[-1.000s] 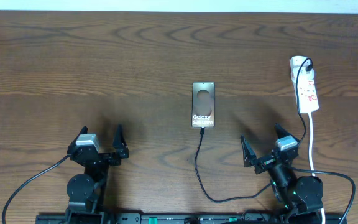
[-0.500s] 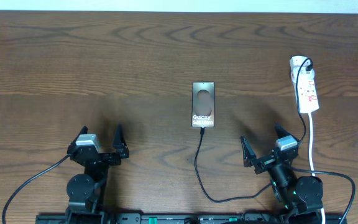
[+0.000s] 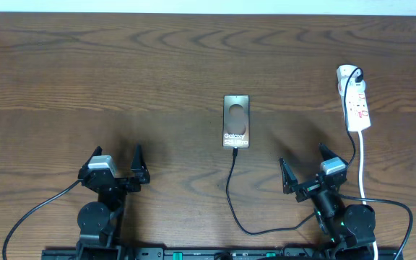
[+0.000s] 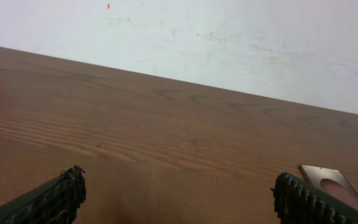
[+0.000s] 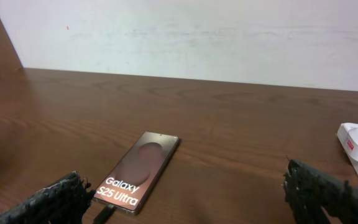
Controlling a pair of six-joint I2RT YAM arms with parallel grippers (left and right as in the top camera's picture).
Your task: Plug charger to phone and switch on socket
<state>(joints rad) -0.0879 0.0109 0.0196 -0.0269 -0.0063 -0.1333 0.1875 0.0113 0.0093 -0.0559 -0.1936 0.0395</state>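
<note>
Both arms sit at the near edge of the table (image 3: 121, 72). The left gripper (image 3: 116, 155) and right gripper (image 3: 305, 160) gape fully open and hold nothing. The Galaxy phone (image 3: 236, 121) lies mid-table, screen up. The black charger cable (image 3: 229, 189) meets its near end, though I cannot tell whether the tip is seated. The white power strip (image 3: 357, 108) lies at the far right. The plug probably needs pushing home, then the strip's switch pressing.
</note>
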